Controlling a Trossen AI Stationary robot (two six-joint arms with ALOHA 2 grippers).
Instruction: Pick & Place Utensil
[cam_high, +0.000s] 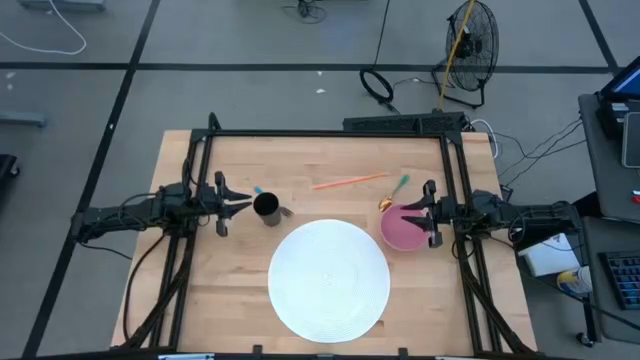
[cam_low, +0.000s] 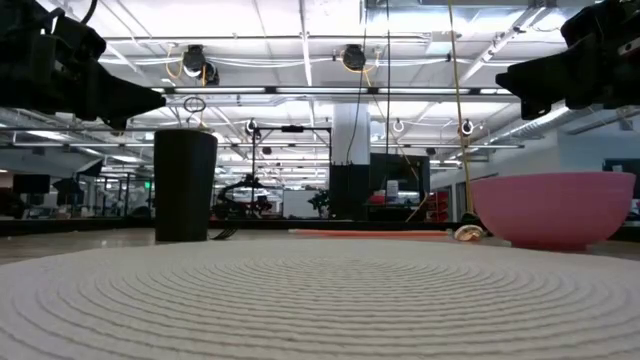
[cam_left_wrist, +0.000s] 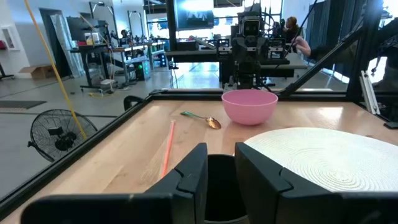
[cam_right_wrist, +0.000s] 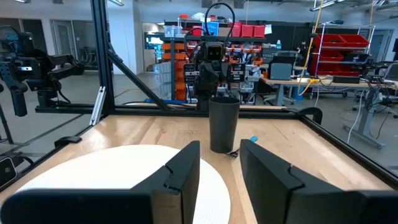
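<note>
While both arms are idling at the table edges, nothing is being held yet. The left gripper (cam_high: 235, 203) is sitting at the left side w/ fingers parted and empty, just beside the black cup (cam_high: 266, 208). The right gripper (cam_high: 425, 212) is hanging over the far rim of the pink bowl (cam_high: 402, 229), fingers likewise parted, gripping nothing.

Utensils are lying on the bare wood beyond the white mat (cam_high: 329, 277). The spoon (cam_high: 392, 194), gold bowl end and teal handle, is resting just beside the pink bowl, on its far side. An orange stick (cam_high: 349, 181), prob. a straw or chopstick, is lying between cup and bowl, farther back. Something blue (cam_high: 258, 190) is poking out next to the cup, too small to identify.

Handling, as a guess: the spoon is looking light, stiff and thin, lying flat, so fingers would be scraping the wood to get under it. The metal-looking end is likely slick; mid-handle seems the better hold, pinched across its width. The orange stick is looking lighter still, apt to roll or slip. The right arm is nearest the spoon.

Writing: no brand, label or readable text is showing on cup, bowl, mat or utensils.
</note>
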